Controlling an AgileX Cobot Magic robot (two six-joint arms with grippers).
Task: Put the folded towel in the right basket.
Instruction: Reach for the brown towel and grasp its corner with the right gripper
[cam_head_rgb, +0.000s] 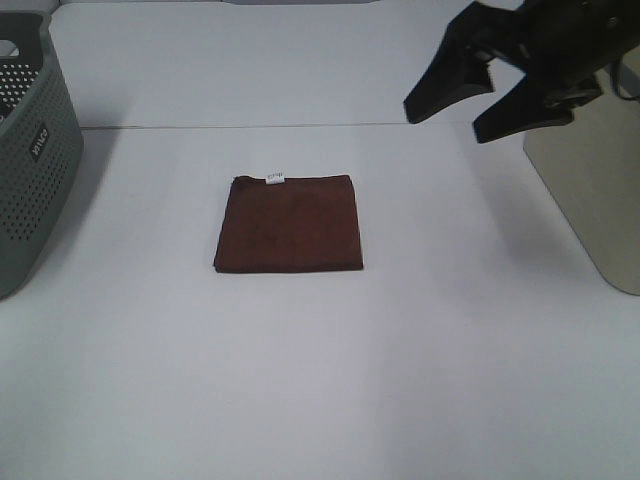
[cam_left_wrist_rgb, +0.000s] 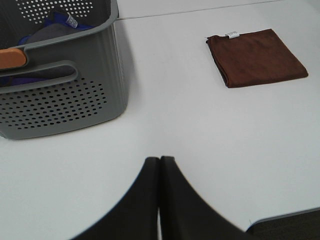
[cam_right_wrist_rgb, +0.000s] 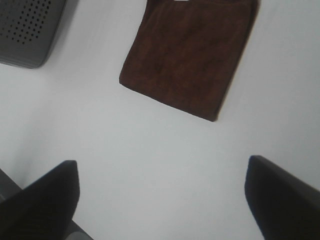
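The folded brown towel (cam_head_rgb: 289, 222) lies flat on the white table, near the middle, with a small white tag at its far edge. It also shows in the left wrist view (cam_left_wrist_rgb: 256, 57) and the right wrist view (cam_right_wrist_rgb: 192, 55). The beige right basket (cam_head_rgb: 593, 190) stands at the right edge. My right gripper (cam_head_rgb: 447, 119) is open and empty, raised above the table to the right of the towel, near that basket. My left gripper (cam_left_wrist_rgb: 160, 162) is shut and empty, raised over the table by the grey basket; it is out of the high view.
A grey perforated basket (cam_head_rgb: 30, 150) stands at the left edge; in the left wrist view (cam_left_wrist_rgb: 60, 95) it holds blue and grey cloth. The table's near edge (cam_left_wrist_rgb: 285, 220) shows below the left gripper.
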